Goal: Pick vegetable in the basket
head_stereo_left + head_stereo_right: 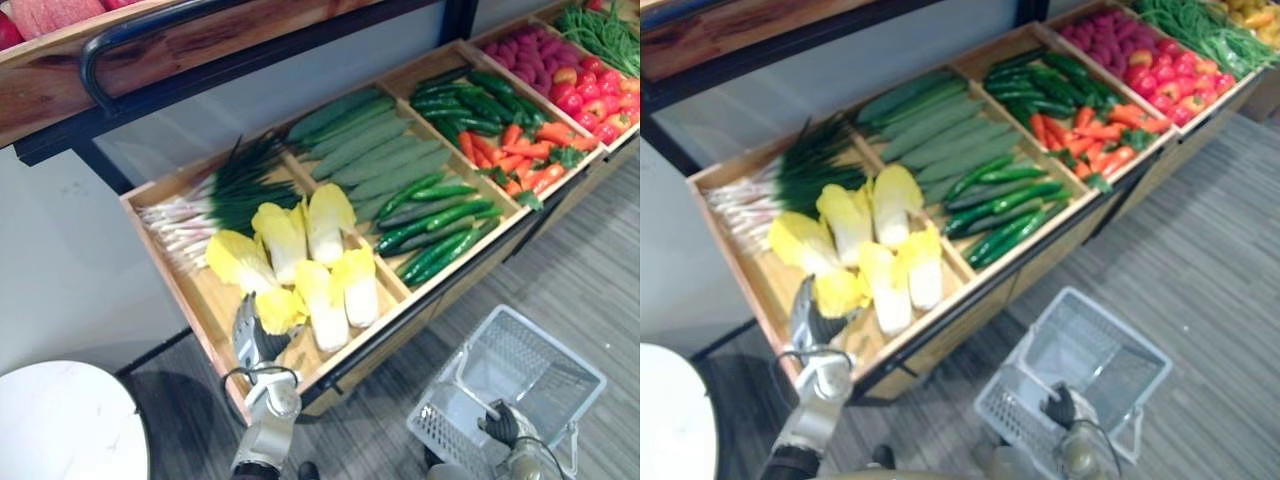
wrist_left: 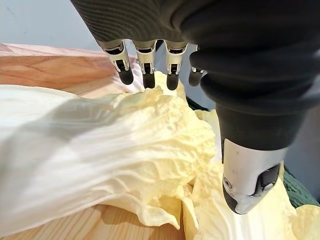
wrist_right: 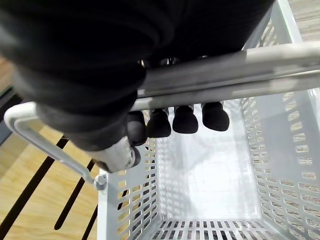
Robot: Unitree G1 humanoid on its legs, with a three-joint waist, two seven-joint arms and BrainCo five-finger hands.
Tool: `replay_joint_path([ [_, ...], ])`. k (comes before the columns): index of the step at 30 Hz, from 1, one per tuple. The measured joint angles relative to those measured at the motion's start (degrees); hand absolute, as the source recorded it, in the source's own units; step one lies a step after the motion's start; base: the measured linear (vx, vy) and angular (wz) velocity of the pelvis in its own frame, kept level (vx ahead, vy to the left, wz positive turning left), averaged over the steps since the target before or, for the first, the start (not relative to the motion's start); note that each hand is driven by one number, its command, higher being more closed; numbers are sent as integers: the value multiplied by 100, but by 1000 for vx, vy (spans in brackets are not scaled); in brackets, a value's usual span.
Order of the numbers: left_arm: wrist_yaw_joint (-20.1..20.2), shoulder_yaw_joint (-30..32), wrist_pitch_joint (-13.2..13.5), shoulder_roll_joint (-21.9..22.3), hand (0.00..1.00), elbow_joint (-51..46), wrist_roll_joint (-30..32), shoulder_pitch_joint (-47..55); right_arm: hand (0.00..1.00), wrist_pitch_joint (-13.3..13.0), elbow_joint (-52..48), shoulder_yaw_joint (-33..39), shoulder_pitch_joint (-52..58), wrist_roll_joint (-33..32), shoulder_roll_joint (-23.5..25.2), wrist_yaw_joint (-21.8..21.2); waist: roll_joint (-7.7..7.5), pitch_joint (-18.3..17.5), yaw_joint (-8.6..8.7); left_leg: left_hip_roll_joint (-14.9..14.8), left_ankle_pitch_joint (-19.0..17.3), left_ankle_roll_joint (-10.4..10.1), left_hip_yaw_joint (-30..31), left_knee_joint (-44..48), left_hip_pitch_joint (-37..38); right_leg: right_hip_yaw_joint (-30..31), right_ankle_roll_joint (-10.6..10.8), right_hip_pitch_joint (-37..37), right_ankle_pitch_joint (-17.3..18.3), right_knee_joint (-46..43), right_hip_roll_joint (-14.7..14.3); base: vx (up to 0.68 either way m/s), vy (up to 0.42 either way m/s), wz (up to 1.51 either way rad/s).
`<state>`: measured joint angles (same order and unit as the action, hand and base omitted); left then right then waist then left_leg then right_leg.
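Several pale yellow napa cabbages (image 1: 300, 250) lie in a wooden compartment of the produce stand. My left hand (image 1: 252, 340) hovers over the nearest cabbage (image 2: 125, 145) at the stand's front edge, open, with straight fingers (image 2: 145, 70) reaching across the leaves and the thumb (image 2: 250, 180) apart beside them. It grips nothing. Above the floor to the right hangs an empty grey plastic basket (image 1: 545, 350). My right hand (image 1: 503, 425) is shut on the basket's handle (image 3: 225, 75), fingers (image 3: 172, 120) curled under the bar.
Other compartments hold scallions (image 1: 200, 205), pale green gourds (image 1: 370, 150), dark cucumbers (image 1: 435, 220), carrots (image 1: 520, 150) and tomatoes (image 1: 600, 95). A shelf with a dark rail (image 1: 130, 35) overhangs the back. A white round table (image 1: 60, 420) stands at the lower left.
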<state>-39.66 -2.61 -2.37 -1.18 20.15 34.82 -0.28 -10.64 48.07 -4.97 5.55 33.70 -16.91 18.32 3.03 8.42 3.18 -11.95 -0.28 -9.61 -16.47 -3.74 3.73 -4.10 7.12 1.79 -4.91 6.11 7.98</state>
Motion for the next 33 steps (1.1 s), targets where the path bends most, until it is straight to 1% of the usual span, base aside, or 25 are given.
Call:
replay_joint_path([
  [5, 2, -112, 15, 0, 0, 600, 9, -1, 100, 15, 5, -13, -34, -3, 65, 29, -4, -3, -6, 32, 8, 12, 3, 0, -3, -2, 17, 2, -10, 28, 35, 0, 0, 0],
  [15, -79, -140, 17, -4, 0, 782, 4, -10, 100, 27, 201, -12, -92, -11, 155, 239, -7, -3, -8, 30, -10, 18, -25, -28, 28, 22, 18, 2, -10, 25, 28, 0, 0, 0],
  [18, -101, -117, 57, -20, 0, 1002, 9, -19, 100, 30, 232, -11, -103, -14, 169, 239, -8, -4, -12, 31, -11, 18, -26, -30, 39, 22, 17, -9, -10, 19, 29, 0, 0, 0],
  [21, -188, 30, 58, -26, 0, 1347, 16, -145, 100, 29, 237, -13, -102, -14, 170, 239, -10, -6, -10, 30, -10, 18, -25, -25, 47, 22, 18, -18, -10, 11, 29, 0, 0, 0],
  [24, -403, 249, 53, -62, 0, 1996, 15, -367, 100, 24, 284, -39, -104, -14, 169, 259, -28, -17, -9, 29, -10, 18, -26, -16, 49, 22, 18, -22, -10, 28, 28, 0, 0, 0],
  [26, -564, 373, 47, -141, 0, 2495, 1, -551, 100, -1, 467, -114, -150, -15, 168, 279, -73, -46, -2, 25, -14, 17, -41, -17, 54, 35, 18, -19, -9, 30, 25, 0, 0, -2],
  [29, -837, 447, 15, -100, 0, 2780, -95, -707, 100, -5, 500, -230, -155, -15, 166, 357, -82, -43, 12, 18, -32, 7, -94, -15, 78, 87, 19, -4, -9, 29, 13, 0, 0, -9],
  [32, -1007, 467, -13, -89, 0, 2905, -251, -738, 100, -36, 603, -308, -191, -14, 147, 389, -86, -41, 21, 0, -55, -8, -188, -16, 137, 163, 19, -5, -9, 29, -9, 5, 1, -14],
  [33, -1092, 487, -28, -81, 0, 2950, -358, -744, 100, -58, 636, -387, -216, -16, 135, 394, -84, -49, 72, -7, -70, -21, -193, -12, 145, 173, 19, -8, -8, 28, -15, 9, 0, -7],
])
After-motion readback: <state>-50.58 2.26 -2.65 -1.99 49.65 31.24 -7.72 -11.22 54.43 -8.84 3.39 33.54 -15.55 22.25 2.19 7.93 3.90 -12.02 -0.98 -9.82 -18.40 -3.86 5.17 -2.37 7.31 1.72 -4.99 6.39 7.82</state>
